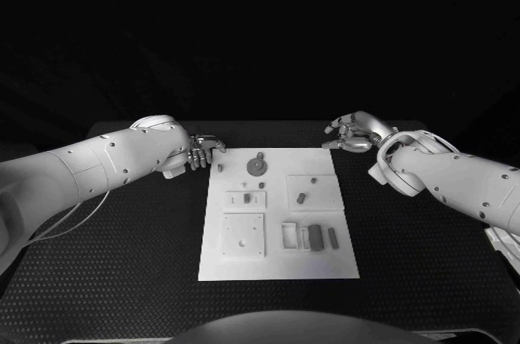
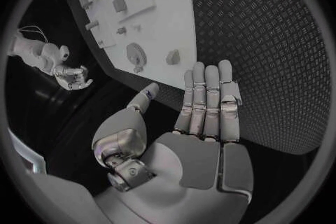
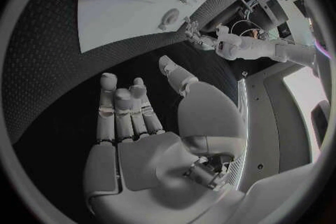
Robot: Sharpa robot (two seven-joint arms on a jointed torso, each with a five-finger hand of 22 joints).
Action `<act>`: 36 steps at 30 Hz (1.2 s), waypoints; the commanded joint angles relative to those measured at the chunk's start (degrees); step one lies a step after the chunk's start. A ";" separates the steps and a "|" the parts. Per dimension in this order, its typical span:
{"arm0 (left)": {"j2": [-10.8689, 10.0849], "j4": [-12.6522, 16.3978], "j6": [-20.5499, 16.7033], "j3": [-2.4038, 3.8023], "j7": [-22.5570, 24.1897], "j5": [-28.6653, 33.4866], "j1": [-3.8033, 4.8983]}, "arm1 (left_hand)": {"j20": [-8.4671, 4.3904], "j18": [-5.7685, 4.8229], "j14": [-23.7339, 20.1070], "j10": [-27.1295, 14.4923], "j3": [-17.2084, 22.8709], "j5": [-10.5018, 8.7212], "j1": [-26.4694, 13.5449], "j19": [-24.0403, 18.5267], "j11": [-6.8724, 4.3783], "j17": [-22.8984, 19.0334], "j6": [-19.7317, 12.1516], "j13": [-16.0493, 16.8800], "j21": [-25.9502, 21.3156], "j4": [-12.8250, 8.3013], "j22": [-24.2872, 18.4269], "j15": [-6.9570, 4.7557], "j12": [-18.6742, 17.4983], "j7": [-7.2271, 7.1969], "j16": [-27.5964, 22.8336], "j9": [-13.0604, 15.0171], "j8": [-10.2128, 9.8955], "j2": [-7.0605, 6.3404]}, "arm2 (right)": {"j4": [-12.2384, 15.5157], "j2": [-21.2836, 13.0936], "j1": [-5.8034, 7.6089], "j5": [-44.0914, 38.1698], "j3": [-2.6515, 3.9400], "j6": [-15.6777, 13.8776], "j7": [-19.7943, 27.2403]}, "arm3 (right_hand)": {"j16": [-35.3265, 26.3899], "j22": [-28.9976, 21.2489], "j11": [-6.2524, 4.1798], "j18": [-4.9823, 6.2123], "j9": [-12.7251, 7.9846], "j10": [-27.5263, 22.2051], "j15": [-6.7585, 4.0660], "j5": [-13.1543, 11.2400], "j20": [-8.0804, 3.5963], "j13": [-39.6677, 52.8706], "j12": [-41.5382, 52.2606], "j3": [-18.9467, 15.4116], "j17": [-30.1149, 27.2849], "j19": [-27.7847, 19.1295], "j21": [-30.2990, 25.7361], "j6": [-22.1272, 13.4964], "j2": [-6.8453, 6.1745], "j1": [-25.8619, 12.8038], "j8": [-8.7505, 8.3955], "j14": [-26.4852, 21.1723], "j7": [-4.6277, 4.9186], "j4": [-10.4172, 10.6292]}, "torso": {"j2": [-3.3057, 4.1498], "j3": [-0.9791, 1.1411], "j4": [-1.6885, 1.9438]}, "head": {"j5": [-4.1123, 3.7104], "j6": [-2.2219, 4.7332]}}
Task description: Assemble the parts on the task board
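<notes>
- White task board is lying flat in the middle of the black table, one board in all, with raised square plates and small grey parts on it.
- About nine parts are showing in the head view: a round disc near the far edge, a peg by the left far corner, small pieces on two square plates, and a dark block standing in a slot near the right edge.
- Two hands are hovering just off the board's far corners, each released and grasping nothing.
- Left hand is visible at the end of its arm in the head view; the left wrist view is showing its fingers straight and together over the table.
- Right hand is looking loosely curled from above; its wrist view is showing the fingers extended.
- Smallest parts are too tiny to identify.
</notes>
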 commanded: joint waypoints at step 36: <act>2.74 -2.71 6.72 0.01 0.10 1.01 0.06 | -0.77 -1.37 2.27 2.70 1.13 -4.17 5.60 1.31 -0.48 -0.69 4.71 -1.84 -1.45 -0.97 1.18 -0.76 -1.90 -0.66 -1.20 -0.52 -5.57 2.19 | 0.35 0.09 -0.03 -0.12 0.01 0.22 0.44 | 0.36 0.86 -0.01 0.68 -0.12 -0.59 -0.52 -0.01 0.04 -0.20 0.32 0.11 -0.13 -0.33 -0.26 -0.15 -0.07 -0.31 0.27 0.00 0.64 -0.02 | 0.06 -0.04 -0.01 | -0.44 -0.56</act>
